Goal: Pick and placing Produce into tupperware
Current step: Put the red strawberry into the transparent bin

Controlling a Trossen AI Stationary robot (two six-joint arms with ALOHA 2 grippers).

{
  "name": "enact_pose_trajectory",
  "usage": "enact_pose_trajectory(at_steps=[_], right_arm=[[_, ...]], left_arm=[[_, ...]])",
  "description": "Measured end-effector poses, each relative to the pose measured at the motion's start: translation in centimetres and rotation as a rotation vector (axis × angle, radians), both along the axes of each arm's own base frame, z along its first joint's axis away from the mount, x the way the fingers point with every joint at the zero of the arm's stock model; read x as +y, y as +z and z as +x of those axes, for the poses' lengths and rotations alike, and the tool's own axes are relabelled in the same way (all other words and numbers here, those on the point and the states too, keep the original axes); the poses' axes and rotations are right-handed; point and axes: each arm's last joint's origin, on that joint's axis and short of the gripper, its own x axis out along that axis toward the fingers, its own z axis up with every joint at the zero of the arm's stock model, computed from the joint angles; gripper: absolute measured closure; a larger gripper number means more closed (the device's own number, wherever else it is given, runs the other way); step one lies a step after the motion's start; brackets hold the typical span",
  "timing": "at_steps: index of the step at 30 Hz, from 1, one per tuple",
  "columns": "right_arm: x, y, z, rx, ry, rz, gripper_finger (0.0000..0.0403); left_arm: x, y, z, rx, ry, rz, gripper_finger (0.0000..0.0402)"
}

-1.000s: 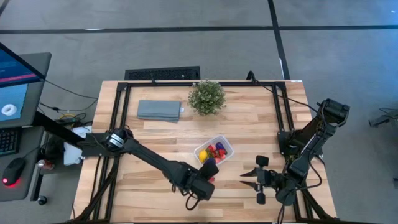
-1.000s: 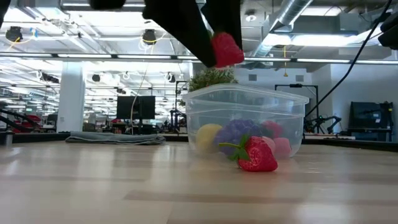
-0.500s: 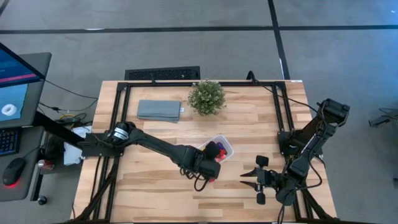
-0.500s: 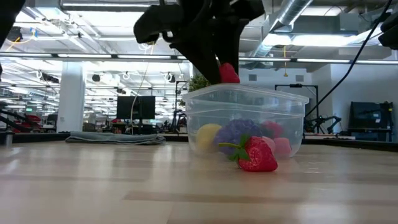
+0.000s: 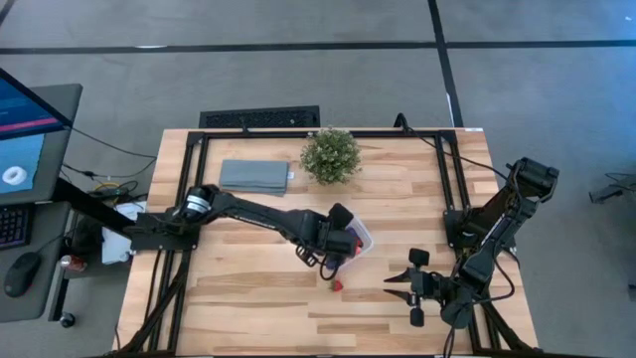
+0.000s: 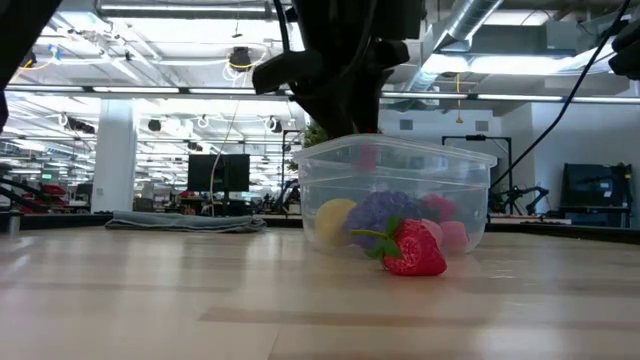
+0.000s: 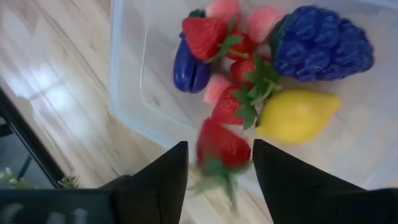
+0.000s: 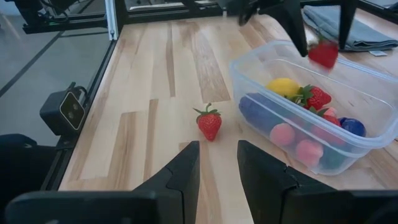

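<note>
the pale wooden bench (image 5: 248, 288) with a black frame carries everything shown. the dark left arm (image 5: 248, 211) reaches from the bench's left edge toward its middle, and its left gripper (image 5: 343, 242) hangs over the small clear, whitish plastic tupperware box (image 5: 364, 236) near the middle of the bench. the jaws of this gripper stand parted, and a red strawberry with a green stem (image 7: 221, 149) lies between the two dark fingers (image 7: 158, 180), apart from both, above the far wall of the box; in the right wrist view this strawberry (image 8: 323, 54) shows in the air just under the fingertips, over the open box (image 8: 261, 74). the dark right arm (image 5: 497, 224) waits near the bench's right edge, its right gripper (image 5: 402, 281) with jaws half open and holding nothing.

a bushy green potted plant (image 5: 330, 154) stands near the far edge, and a folded grey-blue cloth (image 5: 254, 176) lies to its left.

inside the box lie a yellow lemon-shaped piece (image 7: 297, 115), a dark purple knobbly grape cluster (image 7: 322, 43), a smaller dark purple piece (image 7: 189, 65), further red strawberries (image 7: 208, 36) and small pink-red pieces (image 7: 264, 18). one more red strawberry (image 5: 337, 286) lies on the bare bench just outside the box, toward the near edge; in the low view it (image 6: 412, 250) rests in front of the box wall (image 6: 470, 190).
</note>
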Motion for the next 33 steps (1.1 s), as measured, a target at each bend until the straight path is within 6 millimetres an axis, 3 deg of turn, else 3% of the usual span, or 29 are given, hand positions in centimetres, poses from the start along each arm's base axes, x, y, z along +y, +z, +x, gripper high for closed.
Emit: enact_pose_trajectory(at_steps=[10,13,17,21,24,28,33], right_arm=[[0.0,0.0,0.0,0.0,-0.002,0.0,0.0271],[-0.3,0.0,0.4,-0.002,-0.031,0.028,0.0271],[-0.9,0.0,1.1,0.0,-0.073,0.044,0.0271],[-1.5,0.0,1.9,0.013,-0.098,0.058,0.0271],[-1.8,-0.5,3.0,0.042,-0.096,0.098,0.0271],[-1.7,-2.5,4.9,0.118,-0.034,0.126,0.0271],[-1.2,-5.1,7.1,0.133,0.058,0.092,0.0271]], left_arm=[[1.7,0.6,-0.4,0.018,0.07,0.028,0.0184],[2.4,2.9,-1.9,0.002,0.146,0.027,0.0178],[2.5,7.6,-4.7,-0.081,0.223,-0.073,0.0179],[1.0,11.9,-8.3,-0.189,0.215,-0.156,0.018],[-0.7,13.6,-10.8,-0.242,0.186,-0.179,0.018],[-3.0,14.1,-13.8,-0.285,0.166,-0.177,0.0181],[-5.4,13.1,-17.2,-0.33,0.189,-0.155,0.0181]])
